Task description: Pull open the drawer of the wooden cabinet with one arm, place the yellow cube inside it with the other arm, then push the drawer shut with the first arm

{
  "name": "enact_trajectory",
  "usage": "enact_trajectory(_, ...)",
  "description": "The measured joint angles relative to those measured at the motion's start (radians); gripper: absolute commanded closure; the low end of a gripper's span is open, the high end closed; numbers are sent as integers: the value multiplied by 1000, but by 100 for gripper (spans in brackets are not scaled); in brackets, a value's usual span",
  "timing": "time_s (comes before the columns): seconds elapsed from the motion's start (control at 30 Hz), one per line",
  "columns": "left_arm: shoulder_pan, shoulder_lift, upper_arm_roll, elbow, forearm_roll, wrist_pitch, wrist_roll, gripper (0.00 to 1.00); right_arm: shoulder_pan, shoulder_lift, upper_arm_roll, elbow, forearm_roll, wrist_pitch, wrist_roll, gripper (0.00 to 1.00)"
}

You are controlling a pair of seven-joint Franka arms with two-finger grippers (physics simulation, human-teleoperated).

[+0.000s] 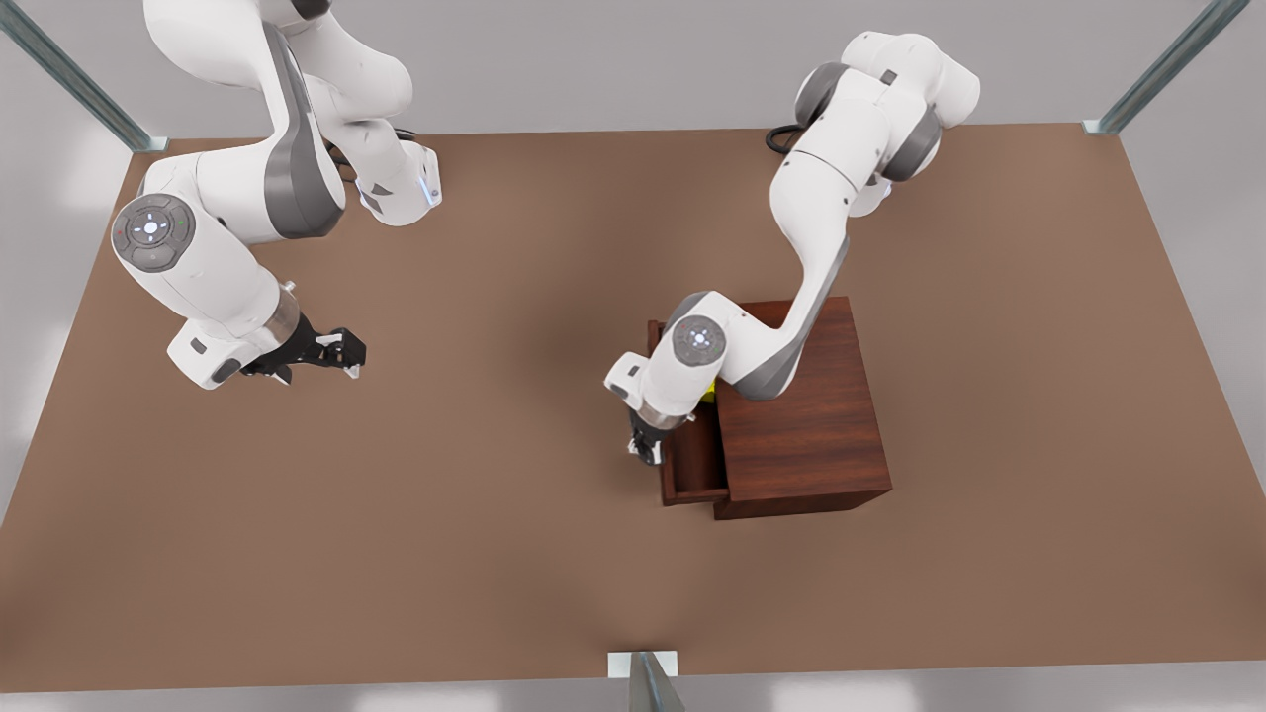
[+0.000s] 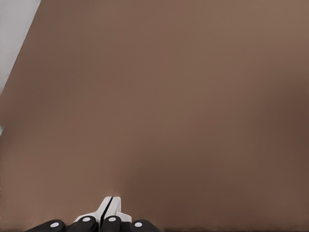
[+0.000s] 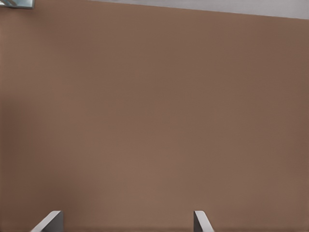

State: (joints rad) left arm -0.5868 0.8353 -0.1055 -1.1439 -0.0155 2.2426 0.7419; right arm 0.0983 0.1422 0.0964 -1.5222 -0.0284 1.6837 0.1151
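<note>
Pressing the jaws together, white tips meeting with no gap, on the left gripper [image 1: 645,447] [image 2: 112,205]. Hanging nose-down just outside the front of the sliding drawer of dark reddish-brown wood [image 1: 692,465], at the front view's left of it; cannot tell whether touching it. Pointing at the plain brown bench [image 1: 495,554] in the left wrist view.

Standing partly pulled out of the boxy dark reddish-brown wooden cabinet [image 1: 806,415], that drawer, toward the front view's left. Lying inside it, the small bright yellow cube [image 1: 708,394], with just a sliver peeking out from under the left arm's white forearm.

Spreading the jaws wide and gripping nothing on the right gripper [image 1: 343,356] [image 3: 128,217]. Hovering above bare bench at the front view's left, well apart from the cabinet, and waiting there.
</note>
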Motion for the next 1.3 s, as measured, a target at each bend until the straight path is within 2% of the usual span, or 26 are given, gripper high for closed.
enact_trajectory(0.77, 33, -114, -1, -169, 0, -66, 99, 79, -1, 2, 6, 20, -1, -2, -13, 0)
enact_trajectory(1.3, 37, -144, 59, -182, 1, -162, 163, 79, 0, 2, 9, 20, -2, -2, -16, 0)
